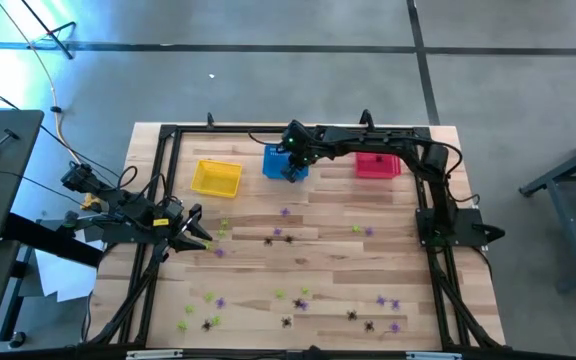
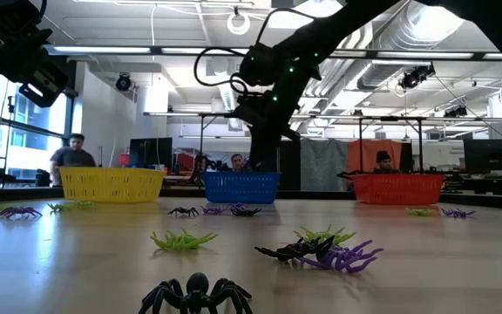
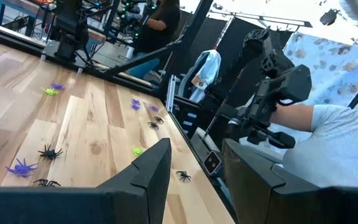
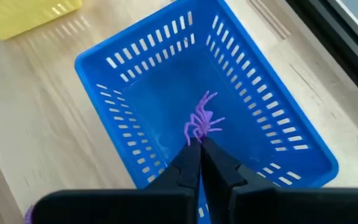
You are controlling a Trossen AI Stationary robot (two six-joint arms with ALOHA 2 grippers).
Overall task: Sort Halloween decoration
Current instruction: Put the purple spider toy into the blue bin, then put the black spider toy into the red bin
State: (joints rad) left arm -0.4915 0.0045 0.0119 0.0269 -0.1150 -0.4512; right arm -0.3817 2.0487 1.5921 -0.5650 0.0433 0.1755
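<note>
Several tiny purple, yellow-green and black spider decorations lie scattered over the wooden table (image 1: pixel 318 265), such as a black one (image 2: pixel 195 293) near the front. My right gripper (image 4: pixel 201 144) hangs over the blue basket (image 4: pixel 129 43), slanting down, shut on a purple spider (image 4: pixel 202 119). It reaches in from the right to the far middle of the table (image 1: pixel 294 158). My left gripper (image 3: pixel 194 168) stands open and level at the table's left side (image 1: pixel 196 232), with nothing between its fingers. My right gripper pinches the purple spider by one end (image 4: pixel 196 137) between its two fingertips, coming from above and slanting down into the blue basket. The spider sticks out beyond the fingertips, its legs spread. Whether it touches the basket floor I cannot tell.
A yellow basket (image 1: pixel 216 177) stands left of the blue basket (image 1: pixel 280 165) and a red basket (image 1: pixel 377 164) right of it, all along the far edge. A black frame (image 1: pixel 168 135) borders the table. People sit in the room beyond, and one sits close to the left arm (image 3: pixel 328 137).
</note>
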